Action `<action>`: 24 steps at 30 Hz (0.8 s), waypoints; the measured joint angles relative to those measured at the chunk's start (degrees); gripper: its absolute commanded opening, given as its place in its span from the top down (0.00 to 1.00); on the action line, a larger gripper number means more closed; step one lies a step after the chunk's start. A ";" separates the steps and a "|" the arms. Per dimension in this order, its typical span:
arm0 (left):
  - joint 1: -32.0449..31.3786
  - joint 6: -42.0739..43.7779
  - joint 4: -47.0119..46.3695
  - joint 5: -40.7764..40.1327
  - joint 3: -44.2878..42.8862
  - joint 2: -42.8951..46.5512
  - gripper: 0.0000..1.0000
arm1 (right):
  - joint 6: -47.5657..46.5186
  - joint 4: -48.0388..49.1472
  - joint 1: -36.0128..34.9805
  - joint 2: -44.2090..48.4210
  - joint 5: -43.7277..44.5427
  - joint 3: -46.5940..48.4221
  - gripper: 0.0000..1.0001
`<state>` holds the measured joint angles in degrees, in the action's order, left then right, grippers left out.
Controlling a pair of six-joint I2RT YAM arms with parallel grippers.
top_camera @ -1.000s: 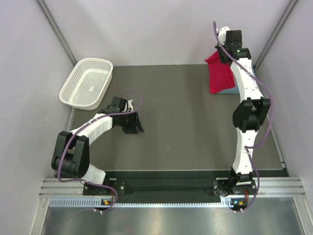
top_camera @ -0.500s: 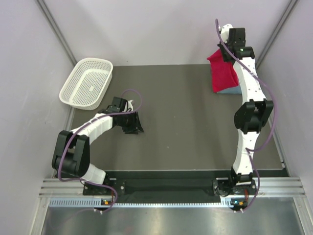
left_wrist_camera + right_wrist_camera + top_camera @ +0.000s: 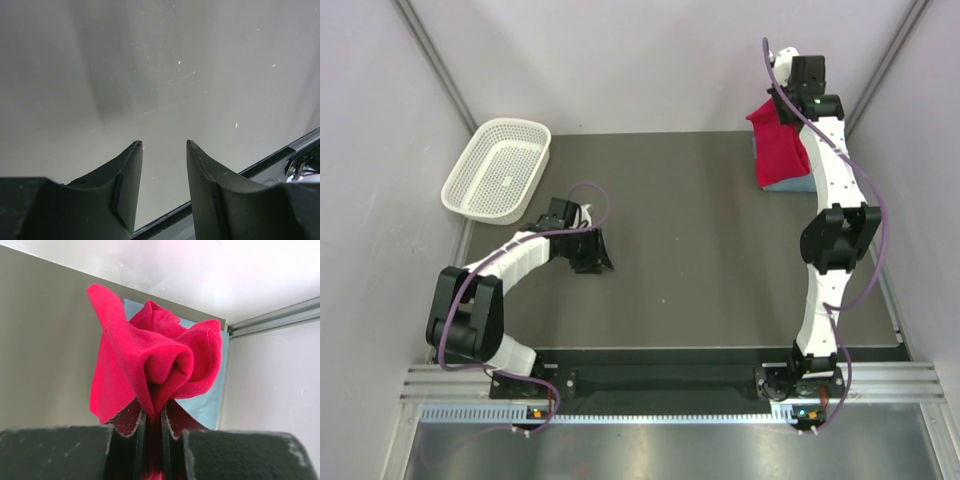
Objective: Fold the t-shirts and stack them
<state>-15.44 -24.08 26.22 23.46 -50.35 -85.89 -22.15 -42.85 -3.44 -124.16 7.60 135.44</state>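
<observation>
Hanging bunched over the blue-grey shirt at the far right corner of the table, the red shirt is clamped in the right gripper, while the left gripper is held parted and empty.

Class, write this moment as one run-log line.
right gripper: shut on red shirt | red shirt: over blue shirt | left gripper: open, empty
</observation>
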 measured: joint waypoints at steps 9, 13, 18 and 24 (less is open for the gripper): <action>0.07 0.00 0.00 0.13 0.00 0.00 0.55 | -0.37 0.50 1.40 -2.34 -0.70 0.00 1.00; 0.09 0.00 0.00 0.24 0.00 -0.17 0.55 | -0.37 0.55 2.16 -4.63 -1.29 0.22 1.00; 0.11 -0.02 0.00 0.33 0.00 -1.68 0.55 | -0.37 1.36 2.78 -7.72 -1.86 1.73 1.00; 0.09 -0.04 0.04 0.31 -0.04 -3.10 0.55 | -0.33 2.29 4.92 -10.32 -3.06 3.87 1.00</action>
<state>-15.35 -24.12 26.26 23.77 -50.39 -88.99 -22.48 -40.56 1.48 -134.47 4.54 139.31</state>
